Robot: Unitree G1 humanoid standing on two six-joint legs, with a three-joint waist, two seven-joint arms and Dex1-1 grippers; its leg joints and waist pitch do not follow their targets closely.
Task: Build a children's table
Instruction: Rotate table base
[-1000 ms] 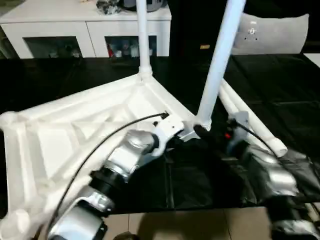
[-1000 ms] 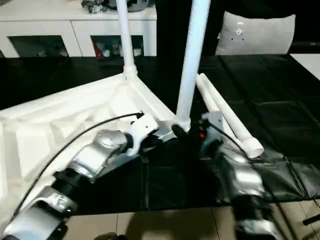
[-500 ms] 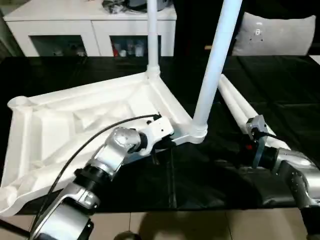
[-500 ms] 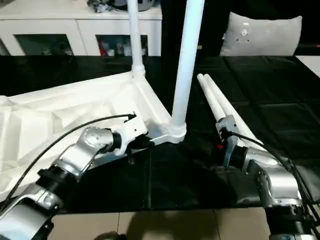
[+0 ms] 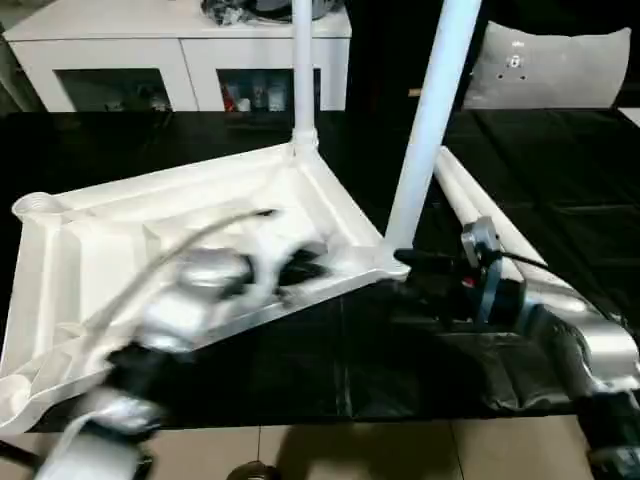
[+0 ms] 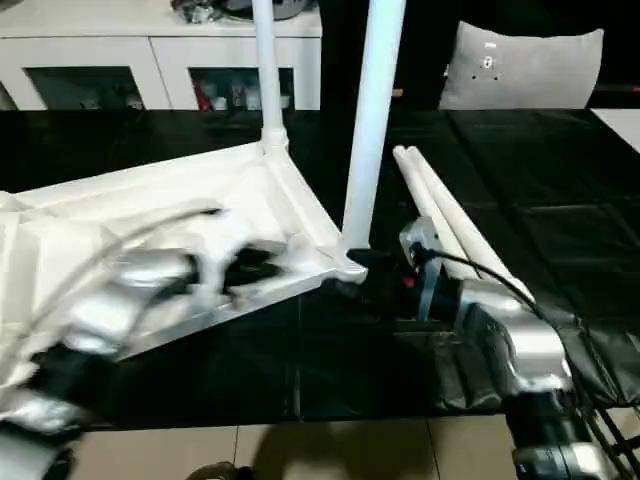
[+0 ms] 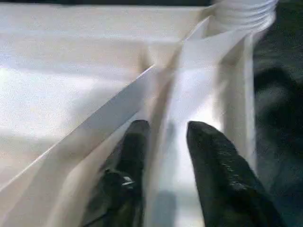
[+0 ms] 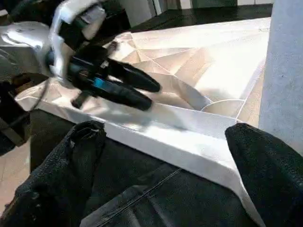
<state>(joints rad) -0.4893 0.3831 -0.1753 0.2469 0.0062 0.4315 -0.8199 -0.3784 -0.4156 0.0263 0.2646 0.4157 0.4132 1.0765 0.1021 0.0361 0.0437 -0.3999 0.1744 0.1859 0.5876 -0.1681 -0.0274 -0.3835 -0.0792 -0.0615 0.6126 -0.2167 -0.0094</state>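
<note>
The children's table lies upside down on a black surface, its ribbed white underside (image 5: 100,250) facing up. One leg (image 5: 303,80) stands screwed into the far corner and another (image 5: 425,140) into the near right corner. Two loose legs (image 5: 455,190) lie to the right. My left gripper (image 5: 300,265) hovers over the front rim, blurred; in the left wrist view its fingers (image 7: 135,151) stand apart on either side of a white rib, gripping nothing. My right gripper (image 5: 400,268) is open wide at the base of the near leg, its fingers (image 8: 71,161) on either side of the corner.
A white cabinet (image 5: 180,50) with glass doors stands behind the black surface. A grey cushion (image 5: 550,65) rests at the back right. Tiled floor (image 5: 350,450) shows beyond the surface's front edge. A threaded corner socket (image 7: 246,12) lies ahead of the left fingers.
My left gripper has opened and moved quickly left from the front rim. My right gripper has moved left, up to the base of the near leg.
</note>
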